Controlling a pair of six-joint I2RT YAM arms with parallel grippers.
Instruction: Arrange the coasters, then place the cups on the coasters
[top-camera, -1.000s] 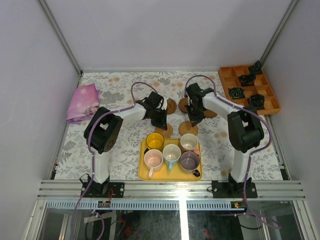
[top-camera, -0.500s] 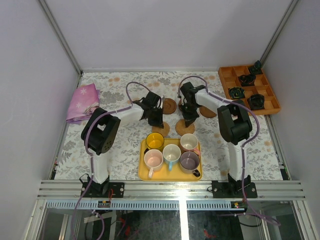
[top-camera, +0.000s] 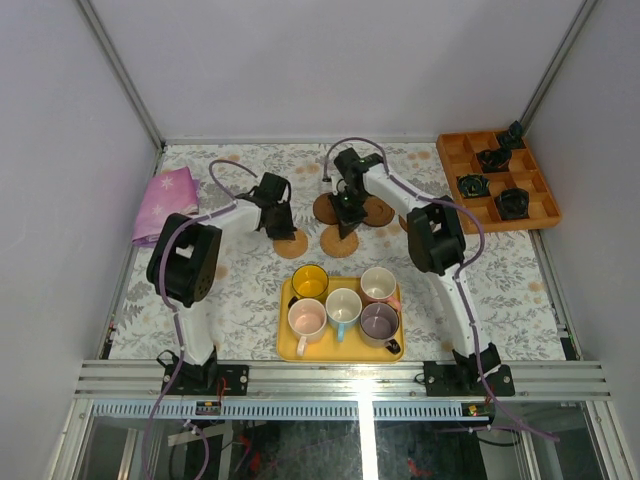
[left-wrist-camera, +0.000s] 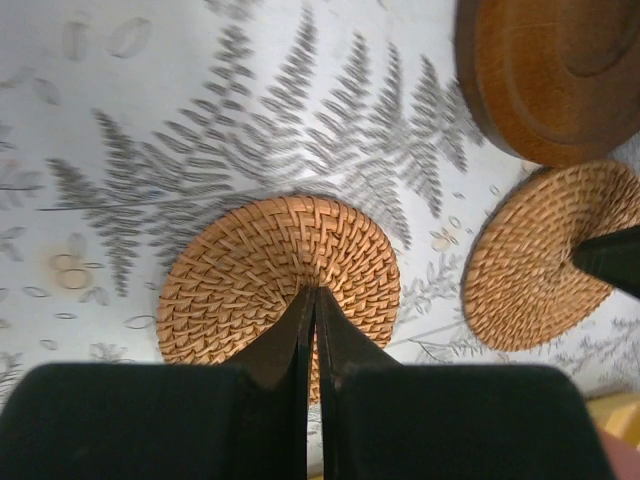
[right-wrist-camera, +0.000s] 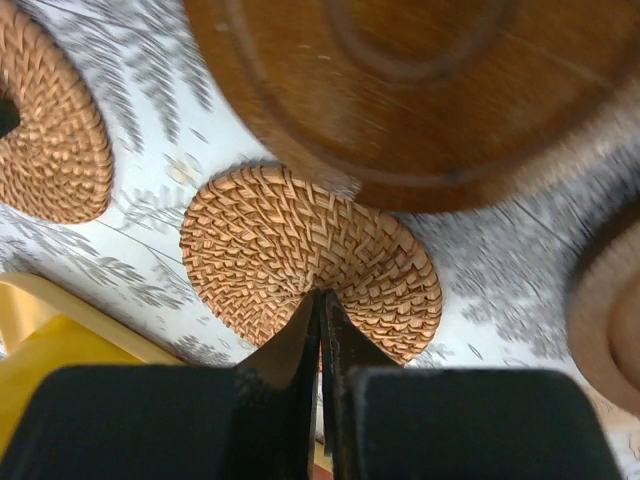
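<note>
Wickerwork makes the left woven coaster (left-wrist-camera: 278, 280) and the right woven coaster (right-wrist-camera: 300, 250) light, thin and rough-faced by my judgement, lying too flat to pinch easily, so pressing on top and sliding, or nipping the rim, suits them best. Both lie just beyond the far edge of the yellow tray (top-camera: 284, 340), where the cups (top-camera: 343, 305) sit, with dark wooden coasters (top-camera: 378, 211) farther beyond. The left gripper (left-wrist-camera: 315, 297) and right gripper (right-wrist-camera: 321, 297) each have jaws pressed fully together, holding nothing, tips resting on their own woven coaster.
</note>
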